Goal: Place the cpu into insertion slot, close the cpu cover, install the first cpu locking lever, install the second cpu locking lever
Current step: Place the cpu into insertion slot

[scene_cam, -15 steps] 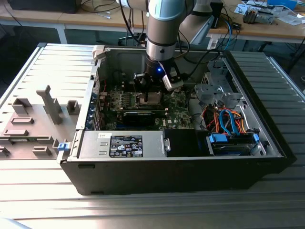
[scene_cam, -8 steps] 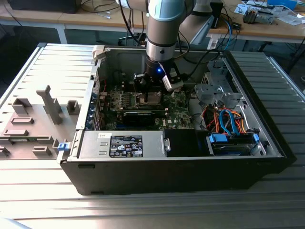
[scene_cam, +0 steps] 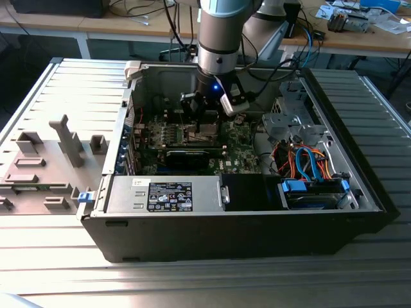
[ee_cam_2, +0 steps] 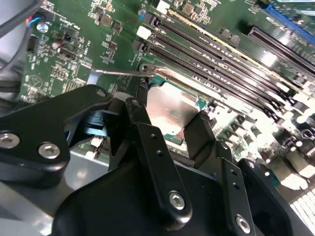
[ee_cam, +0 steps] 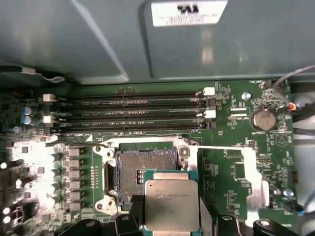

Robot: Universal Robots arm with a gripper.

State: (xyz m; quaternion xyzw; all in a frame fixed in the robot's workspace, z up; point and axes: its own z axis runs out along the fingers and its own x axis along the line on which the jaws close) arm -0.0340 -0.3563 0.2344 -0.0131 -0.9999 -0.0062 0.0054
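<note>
My gripper (scene_cam: 207,122) is down inside the open computer case, over the green motherboard (scene_cam: 239,151). It is shut on the cpu (ee_cam: 171,204), a flat silver square with a green edge held between the two black fingers (ee_cam_2: 147,142). In the first wrist view the cpu hovers beside and partly over the insertion slot (ee_cam: 142,167), whose dark pin field lies uncovered inside its silver rim. The cpu cover (ee_cam: 258,187) is swung open to the slot's right side. A thin metal locking lever (ee_cam_2: 118,73) stands free beside the socket. In the second wrist view the cpu (ee_cam_2: 170,110) hides the slot.
Four long memory slots (ee_cam: 133,113) run alongside the socket. The case wall (ee_cam: 147,44) rises just past them. A power supply (scene_cam: 167,192) and a drive cage with blue and orange cables (scene_cam: 308,167) fill the case's near side. Grey fixtures (scene_cam: 45,167) stand at the exterior view's left.
</note>
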